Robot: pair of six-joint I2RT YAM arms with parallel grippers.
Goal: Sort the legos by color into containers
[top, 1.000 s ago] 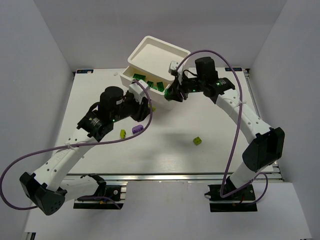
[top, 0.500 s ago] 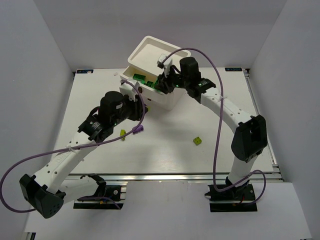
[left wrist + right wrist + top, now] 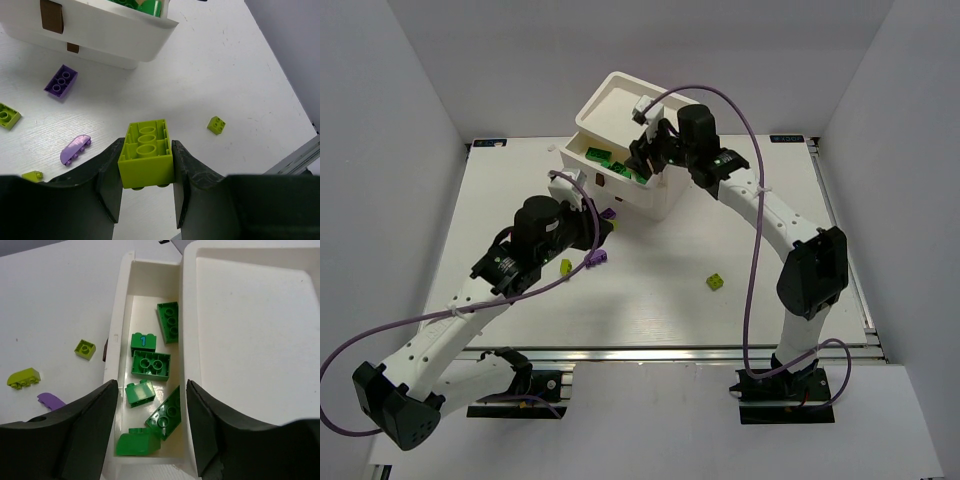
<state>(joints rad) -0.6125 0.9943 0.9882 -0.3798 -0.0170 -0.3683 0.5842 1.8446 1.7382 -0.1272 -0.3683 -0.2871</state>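
Left pincer [image 3: 147, 167] clamps a lime brick [image 3: 146, 145], whose gripped sides are hidden.

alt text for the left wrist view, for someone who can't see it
The left gripper is shut on a lime brick, its hollow underside toward the camera, above a white table. Beyond lie a purple brick, a curved purple piece and a small lime square, with the white drawer chest at the top.

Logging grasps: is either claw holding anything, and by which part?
The left claw holds a lime brick, pinched across its two long sides, underside toward the camera. The right claw is open, empty.
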